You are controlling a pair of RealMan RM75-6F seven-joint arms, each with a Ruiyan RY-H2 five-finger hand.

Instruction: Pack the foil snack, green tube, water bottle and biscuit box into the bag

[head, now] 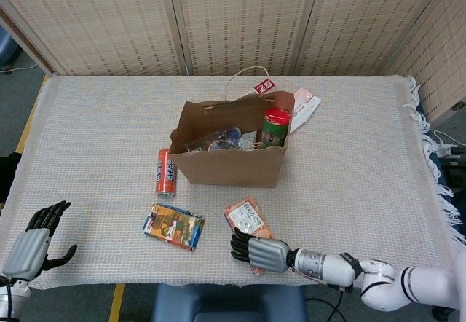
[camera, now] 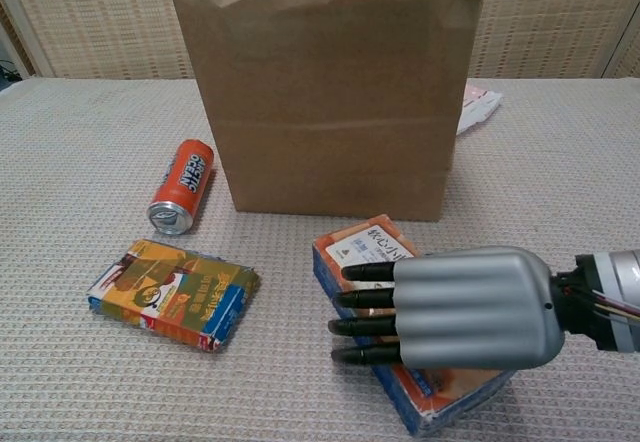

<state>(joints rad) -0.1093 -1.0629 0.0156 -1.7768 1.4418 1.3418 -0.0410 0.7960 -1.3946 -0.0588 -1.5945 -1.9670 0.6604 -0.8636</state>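
Note:
An orange biscuit box [head: 245,213] [camera: 368,246] lies flat in front of the brown paper bag [head: 227,167] [camera: 330,112]. My right hand [head: 261,253] [camera: 465,307] lies palm down over the box's near half with its fingers partly curled; the thumb is hidden. The green tube [head: 275,127] stands inside the bag at its right, beside a clear water bottle [head: 218,140]. Left of the box, a colourful foil snack pack [head: 173,226] [camera: 173,293] lies on the cloth. At the table's front left corner my left hand [head: 33,242] is held up, fingers spread and holding nothing.
An orange drink can [head: 166,172] [camera: 182,186] lies on its side left of the bag. A white packet [head: 304,109] [camera: 478,107] lies behind the bag's right corner. The woven tablecloth [head: 364,176] reaches a fringed right edge.

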